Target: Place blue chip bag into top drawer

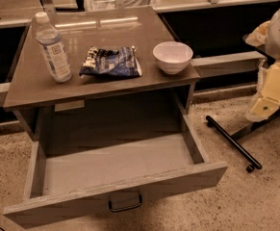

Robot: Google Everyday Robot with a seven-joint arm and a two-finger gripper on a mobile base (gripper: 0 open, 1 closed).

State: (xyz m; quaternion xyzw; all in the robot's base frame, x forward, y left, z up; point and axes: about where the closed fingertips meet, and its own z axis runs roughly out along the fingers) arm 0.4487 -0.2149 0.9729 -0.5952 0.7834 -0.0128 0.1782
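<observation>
Blue chip bag [111, 62], crinkled dark foil with white print, lies flat on the table [106, 88] between bottle [53, 49] and bowl [172, 57], above the pulled-out top drawer [115, 165]; the gripper [265, 106], apparently far right, grip state unclear.

I see the grey-brown table top [96, 88] carrying three things in a loose row. A clear water bottle [53, 47] stands upright on the left. The blue chip bag [111, 61] lies flat near the middle, close to the bottle but apart from it. A white bowl [172, 57] sits upright on the right, near the edge. Under the top, the top drawer [115, 189] stands pulled out. My gripper [269, 95] hangs at the right edge of view, well apart from the bowl.
</observation>
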